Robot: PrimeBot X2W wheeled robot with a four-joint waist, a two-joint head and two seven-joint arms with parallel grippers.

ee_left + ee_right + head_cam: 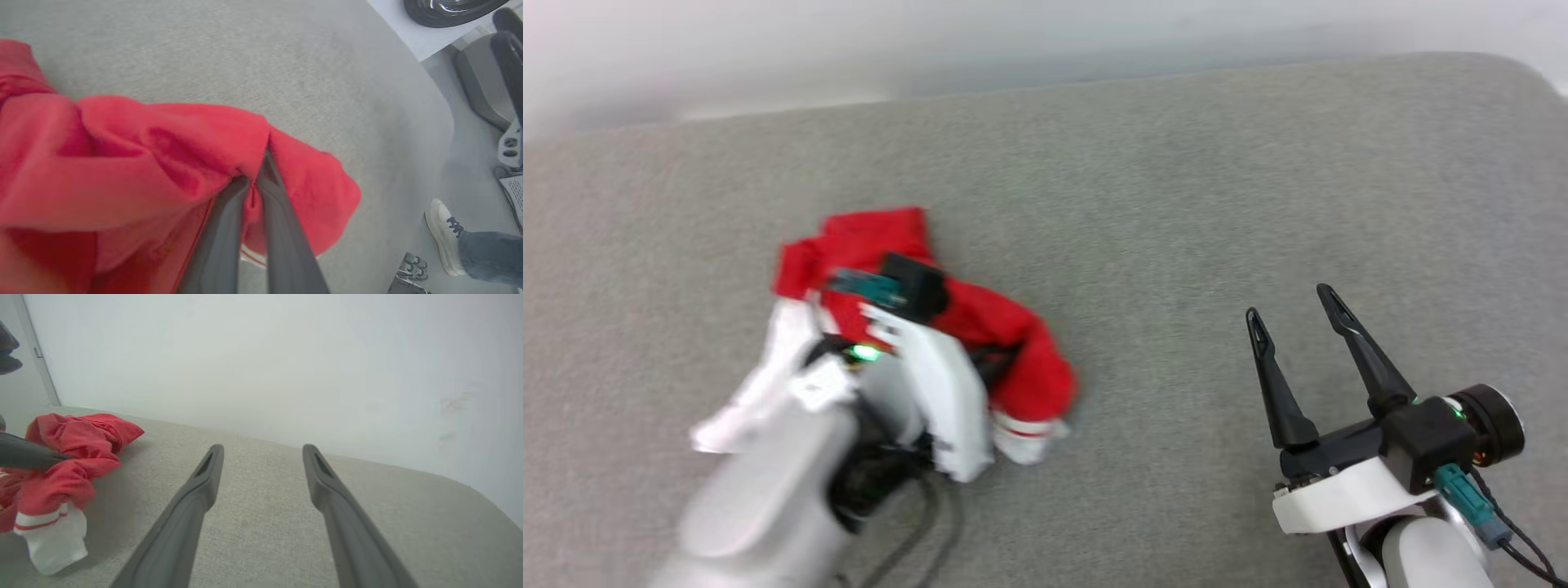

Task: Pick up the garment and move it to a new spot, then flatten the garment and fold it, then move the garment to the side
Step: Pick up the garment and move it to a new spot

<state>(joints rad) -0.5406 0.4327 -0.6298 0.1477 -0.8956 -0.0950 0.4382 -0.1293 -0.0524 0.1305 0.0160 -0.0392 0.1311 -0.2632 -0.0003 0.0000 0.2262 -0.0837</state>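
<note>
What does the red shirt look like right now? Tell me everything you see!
The shirt is bright red, soft-looking cloth, crumpled into a bunch instead of lying flat. A white sleeve with red-and-white striped trim droops from one end, down toward the gray fabric surface underneath. The bunch is on the left part of that surface. The left gripper is shut on a red fold, pinching it.
</note>
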